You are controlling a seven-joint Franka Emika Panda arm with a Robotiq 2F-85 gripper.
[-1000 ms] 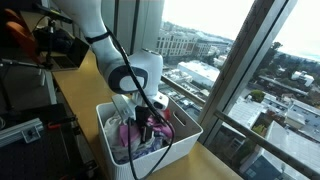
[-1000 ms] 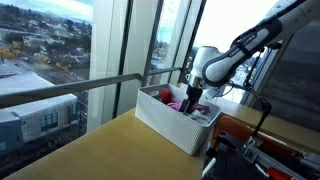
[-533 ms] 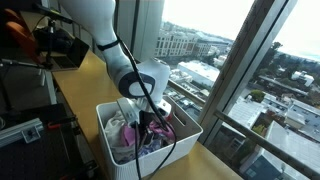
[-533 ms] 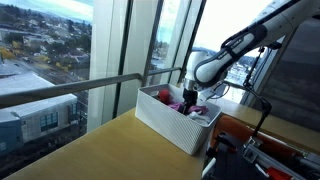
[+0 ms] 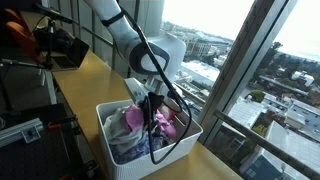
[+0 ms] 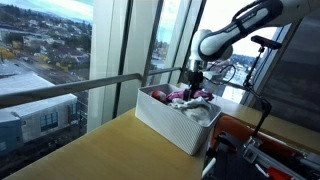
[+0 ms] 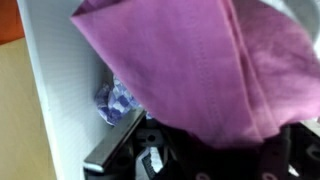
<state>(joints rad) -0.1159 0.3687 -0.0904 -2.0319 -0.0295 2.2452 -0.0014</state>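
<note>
The pick looks about half done: the gripper (image 5: pixel 151 101) is clamped narrow on a purple cloth (image 7: pixel 190 60), a fold of it raised above the other laundry; the rest of the cloth lies inside the white basket (image 5: pixel 118 160) on the wooden counter (image 5: pixel 88 72) by the window, so it is not yet clear of the rim; the arm arches over the basket, wrist bent so the gripper points straight down into its middle.

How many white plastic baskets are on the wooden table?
1. The white rectangular plastic basket stands on the wooden table beside the window, under the gripper, which grips a purple cloth. None seems hidden.
</note>
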